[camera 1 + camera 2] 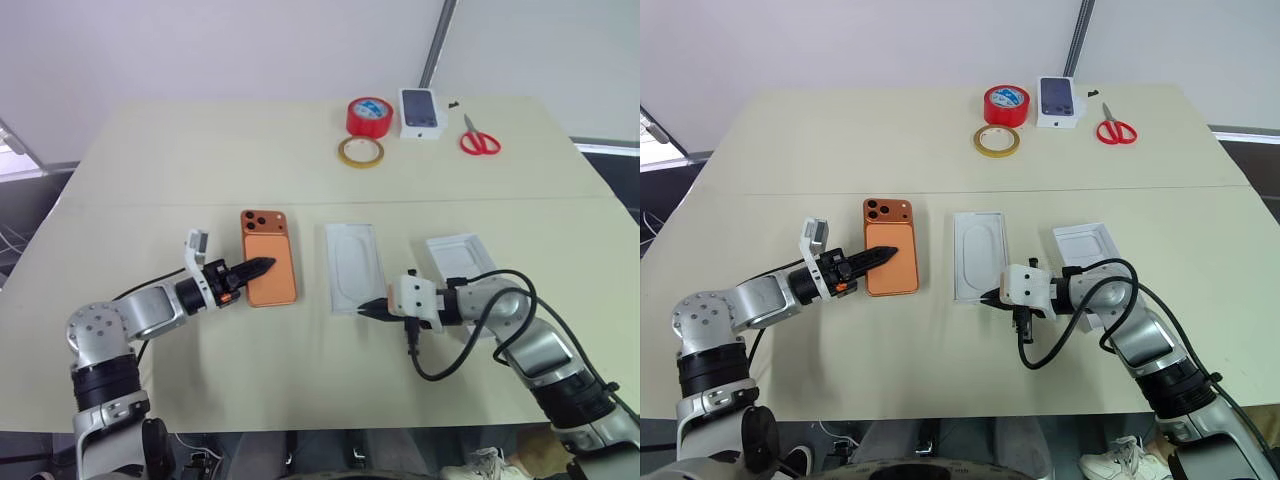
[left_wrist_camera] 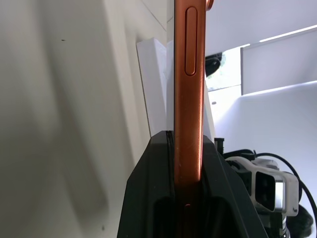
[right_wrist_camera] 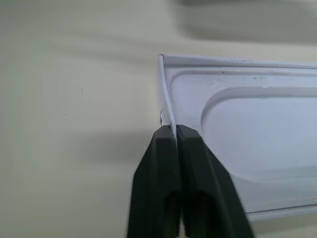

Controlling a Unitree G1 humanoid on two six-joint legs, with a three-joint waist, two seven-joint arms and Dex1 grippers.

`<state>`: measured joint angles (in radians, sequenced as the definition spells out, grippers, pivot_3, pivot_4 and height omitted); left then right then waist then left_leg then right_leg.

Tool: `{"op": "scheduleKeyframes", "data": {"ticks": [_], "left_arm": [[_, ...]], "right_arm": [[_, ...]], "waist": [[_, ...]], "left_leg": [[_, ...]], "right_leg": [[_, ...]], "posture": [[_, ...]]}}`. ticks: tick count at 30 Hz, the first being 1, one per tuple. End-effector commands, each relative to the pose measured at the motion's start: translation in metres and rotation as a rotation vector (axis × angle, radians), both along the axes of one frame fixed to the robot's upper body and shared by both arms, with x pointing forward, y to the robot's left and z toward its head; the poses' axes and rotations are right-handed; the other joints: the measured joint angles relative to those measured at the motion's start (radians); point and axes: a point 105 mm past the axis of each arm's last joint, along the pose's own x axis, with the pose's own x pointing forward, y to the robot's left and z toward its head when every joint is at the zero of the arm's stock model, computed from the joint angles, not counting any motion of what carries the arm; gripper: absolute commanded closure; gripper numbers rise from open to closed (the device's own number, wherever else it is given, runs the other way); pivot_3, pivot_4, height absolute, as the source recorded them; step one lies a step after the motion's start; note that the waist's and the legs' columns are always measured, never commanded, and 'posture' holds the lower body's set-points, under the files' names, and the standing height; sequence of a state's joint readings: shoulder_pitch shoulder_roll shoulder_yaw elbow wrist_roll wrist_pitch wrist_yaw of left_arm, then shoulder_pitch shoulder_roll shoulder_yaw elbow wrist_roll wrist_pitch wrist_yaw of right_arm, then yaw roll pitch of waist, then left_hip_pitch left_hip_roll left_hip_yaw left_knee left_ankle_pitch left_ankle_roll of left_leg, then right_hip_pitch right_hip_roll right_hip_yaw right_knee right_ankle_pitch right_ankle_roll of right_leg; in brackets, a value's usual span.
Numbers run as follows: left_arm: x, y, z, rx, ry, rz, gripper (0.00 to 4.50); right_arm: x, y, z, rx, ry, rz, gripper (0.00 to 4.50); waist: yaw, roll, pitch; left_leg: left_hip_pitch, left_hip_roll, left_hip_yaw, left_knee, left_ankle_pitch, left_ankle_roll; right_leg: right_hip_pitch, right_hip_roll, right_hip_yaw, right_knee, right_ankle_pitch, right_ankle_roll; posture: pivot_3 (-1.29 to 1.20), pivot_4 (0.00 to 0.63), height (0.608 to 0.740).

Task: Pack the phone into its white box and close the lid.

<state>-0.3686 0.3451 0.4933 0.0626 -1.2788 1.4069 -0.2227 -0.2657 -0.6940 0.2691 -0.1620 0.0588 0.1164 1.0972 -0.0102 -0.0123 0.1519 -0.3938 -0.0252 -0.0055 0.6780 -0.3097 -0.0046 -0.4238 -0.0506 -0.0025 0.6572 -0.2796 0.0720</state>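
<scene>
The left gripper [image 1: 262, 266] pinches the copper-orange smartphone [image 1: 269, 258] edgewise for lifting; the right gripper [image 3: 173, 130] clamps the shallow white tray's [image 1: 353, 266] wall, likely steadying it.

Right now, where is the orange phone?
In the left eye view the phone is held up over the table's left side, beside the white box, with the left gripper shut on its edge.

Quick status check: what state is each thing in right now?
Phone: back up, edge clamped by left gripper.
White box: open, empty, near wall pinched by right gripper.
Lid: off, hollow side up, right of box.
Scissors: closed.
Small box: shut.
</scene>
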Motion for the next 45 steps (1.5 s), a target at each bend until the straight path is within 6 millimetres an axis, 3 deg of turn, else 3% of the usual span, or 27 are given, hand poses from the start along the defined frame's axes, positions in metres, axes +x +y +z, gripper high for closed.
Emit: {"op": "scheduleKeyframes", "data": {"ticks": [1, 10, 15, 16, 19, 23, 26, 31, 33, 34, 40, 45], "left_arm": [[0.004, -0.002, 0.027, -0.036, -0.103, -0.005, 4.5], [0.02, -0.036, 0.062, -0.129, -0.161, -0.03, 4.5], [0.018, -0.052, 0.054, -0.131, -0.131, -0.055, 4.5], [0.018, -0.053, 0.051, -0.121, -0.125, -0.051, 4.5], [0.018, -0.055, 0.047, -0.129, -0.11, -0.051, 4.5], [0.017, -0.055, 0.044, -0.125, -0.107, -0.042, 4.5], [0.015, -0.056, 0.042, -0.119, -0.111, -0.048, 4.5], [0.009, -0.062, 0.024, -0.092, -0.053, -0.079, 4.5], [0.005, -0.065, 0.018, -0.047, -0.053, -0.103, 3.48], [0.005, -0.066, 0.017, -0.053, -0.045, -0.108, 3.2], [0.007, -0.065, 0.021, -0.056, -0.054, -0.113, 0.26], [0.009, -0.055, 0.028, -0.008, -0.076, -0.097, 0.12]], "right_arm": [[-0.004, 0.006, 0.0, 0.005, 0.008, 0.028, 4.48], [-0.001, 0.047, 0.018, 0.074, -0.045, 0.076, 4.48], [0.007, 0.056, 0.014, 0.098, -0.018, 0.031, 4.48], [0.007, 0.055, 0.014, 0.095, -0.015, 0.033, 3.86], [0.007, 0.053, 0.017, 0.096, -0.029, 0.032, 2.67], [-0.001, 0.05, 0.038, 0.179, 0.006, 0.046, 0.56], [-0.007, 0.037, 0.059, 0.256, 0.033, 0.039, 0.56], [0.019, -0.023, 0.042, 0.128, -0.021, -0.162, 0.56], [0.032, -0.035, 0.043, 0.145, -0.055, -0.237, 0.49], [0.033, -0.036, 0.043, 0.141, -0.069, -0.235, 0.49], [0.034, -0.02, 0.046, 0.178, -0.107, -0.206, 0.49], [0.035, -0.017, 0.044, 0.177, -0.115, -0.206, 0.49]], "waist": [[0.0, 0.0, 0.0], [0.0, -0.001, 0.0], [0.0, -0.001, 0.0], [0.0, -0.001, 0.0], [0.0, -0.001, 0.0], [0.001, -0.001, 0.0], [0.002, -0.001, 0.0], [0.006, -0.001, 0.001], [0.004, -0.001, 0.001], [0.001, -0.001, 0.001], [0.001, -0.001, 0.001], [0.002, -0.001, 0.001]], "left_leg": [[0.0, 0.0, 0.0, 0.0, 0.0, 0.0], [0.0, 0.0, 0.0, 0.001, 0.004, -0.006], [0.0, 0.0, 0.0, 0.002, 0.004, -0.007], [0.0, 0.0, 0.0, 0.002, 0.004, -0.007], [0.0, 0.0, 0.0, 0.002, 0.004, -0.007], [0.0, 0.0, 0.0, 0.002, 0.004, -0.007], [0.0, 0.0, 0.0, 0.002, 0.004, -0.007], [0.0, 0.0, 0.0, 0.002, 0.003, -0.006], [0.0, 0.0, 0.0, 0.003, 0.004, -0.006], [0.0, 0.0, 0.0, 0.002, 0.004, -0.006], [0.0, 0.001, 0.0, 0.002, 0.004, -0.007], [0.0, 0.001, 0.0, 0.003, 0.004, -0.007]], "right_leg": [[0.0, 0.0, 0.0, 0.0, 0.0, 0.0], [0.0, 0.001, 0.0, 0.001, 0.0, 0.0], [0.0, 0.001, 0.0, 0.001, 0.0, 0.0], [0.0, 0.001, 0.0, 0.001, 0.0, 0.0], [0.0, 0.001, 0.0, 0.001, 0.0, 0.0], [0.0, 0.001, 0.0, 0.002, 0.0, 0.0], [0.0, 0.001, 0.0, 0.001, 0.0, 0.0], [0.002, 0.001, 0.0, 0.0, 0.0, 0.0], [0.002, 0.001, 0.0, 0.0, 0.0, 0.0], [0.002, 0.001, 0.0, 0.0, 0.0, 0.0], [0.001, 0.002, 0.0, 0.001, 0.0, 0.0], [0.002, 0.002, 0.0, 0.001, 0.0, 0.0]], "posture": [[0.0, 0.15, 0.74], [0.0, 0.15, 0.74], [0.0, 0.15, 0.74], [0.0, 0.15, 0.74], [0.0, 0.15, 0.74], [0.0, 0.15, 0.74], [0.0, 0.15, 0.74], [0.0, 0.15, 0.74], [0.0, 0.15, 0.74], [0.0, 0.15, 0.74], [0.0, 0.15, 0.74], [0.0, 0.15, 0.74]]}}
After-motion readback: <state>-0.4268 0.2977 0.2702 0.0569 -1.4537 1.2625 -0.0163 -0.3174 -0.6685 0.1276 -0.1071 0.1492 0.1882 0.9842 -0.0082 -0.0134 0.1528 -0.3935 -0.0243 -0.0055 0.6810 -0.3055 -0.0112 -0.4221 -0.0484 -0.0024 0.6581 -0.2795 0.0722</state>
